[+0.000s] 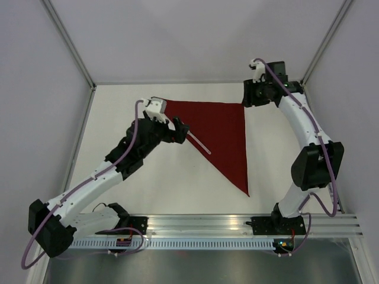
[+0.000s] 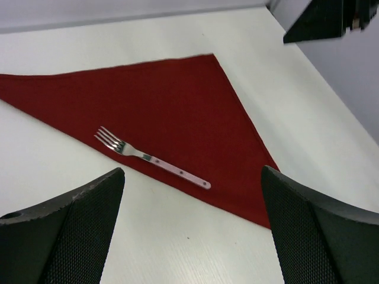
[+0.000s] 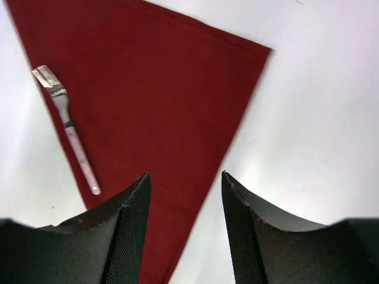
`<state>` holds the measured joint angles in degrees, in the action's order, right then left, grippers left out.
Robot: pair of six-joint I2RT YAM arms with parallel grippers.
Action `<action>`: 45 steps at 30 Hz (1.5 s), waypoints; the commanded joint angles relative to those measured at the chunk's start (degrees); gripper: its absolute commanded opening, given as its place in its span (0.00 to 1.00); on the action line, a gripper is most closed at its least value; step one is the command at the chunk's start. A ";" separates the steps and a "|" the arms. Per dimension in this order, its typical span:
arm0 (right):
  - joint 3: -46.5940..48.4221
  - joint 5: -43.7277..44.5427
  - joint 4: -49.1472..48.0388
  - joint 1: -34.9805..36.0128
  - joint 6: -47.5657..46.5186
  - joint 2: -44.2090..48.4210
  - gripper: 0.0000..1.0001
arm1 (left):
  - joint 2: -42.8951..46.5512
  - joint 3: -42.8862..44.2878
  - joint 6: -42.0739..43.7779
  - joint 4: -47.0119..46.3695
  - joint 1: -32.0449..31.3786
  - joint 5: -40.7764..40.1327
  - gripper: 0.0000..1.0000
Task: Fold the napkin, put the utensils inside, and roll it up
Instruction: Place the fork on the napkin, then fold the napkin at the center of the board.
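- The dark red napkin [image 1: 225,127] is lying flat on the white table [image 1: 148,183], folded into a triangle. 2 of its corners are sitting along the far side and 1 is pointing toward the arm bases.
- Its long edge is running diagonally from the far-left corner to the near-right corner.
- 1 slim fork [image 1: 199,144] is lying on the napkin, just inside that diagonal edge and parallel to it. Its tines are pointing toward the far left and its pale pink handle toward the near right.
- The left gripper [image 1: 177,126] is hovering just beside the tine end of the fork, over the diagonal edge of the cloth.
- Its 2 fingers [image 2: 71,231] are spread very wide and are gripping nothing. In the left wrist view the fork and the cloth are showing untouched in the gap between them.
- The right gripper [image 3: 185,176] is hovering near the far-right corner of the napkin, well apart from the fork.
- Its fingers [image 3: 118,236] are standing apart at a narrower gap than the left pair, with nothing clamped between them. In the right wrist view the cloth's edge is passing beneath that gap.
- The napkin is lying between the 2 grippers.
- An aluminium rail [image 1: 237,220] is carrying both arm bases at the near edge of the table.
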<state>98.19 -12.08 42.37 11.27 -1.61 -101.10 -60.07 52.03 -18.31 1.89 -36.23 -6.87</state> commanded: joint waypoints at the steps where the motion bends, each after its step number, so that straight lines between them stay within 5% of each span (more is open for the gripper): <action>1: -5.19 -6.62 -1.59 -5.45 0.90 4.85 0.57 | -1.71 -4.12 6.17 -11.98 -7.79 -5.85 1.00; 11: -11.53 -15.52 -2.73 -17.33 1.43 7.41 0.57 | -17.78 -10.81 19.96 -24.74 -34.49 -19.31 0.99; 20: -12.23 -16.40 -3.52 -18.47 1.43 8.64 0.57 | -32.81 -15.28 33.58 -46.86 -46.55 -22.31 1.00; 29: -12.59 -16.31 -4.40 -18.56 3.54 9.60 0.56 | -44.50 -17.49 42.12 -67.36 -47.80 -12.64 0.95; 45: -12.94 -16.23 -5.02 -18.56 3.98 10.13 0.53 | -55.23 -8.53 42.65 -64.12 -47.97 -8.07 0.80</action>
<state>85.52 -27.31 39.38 -6.98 1.34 -93.67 -114.13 41.56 23.18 -60.12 -83.88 -17.96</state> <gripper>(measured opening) 0.530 0.813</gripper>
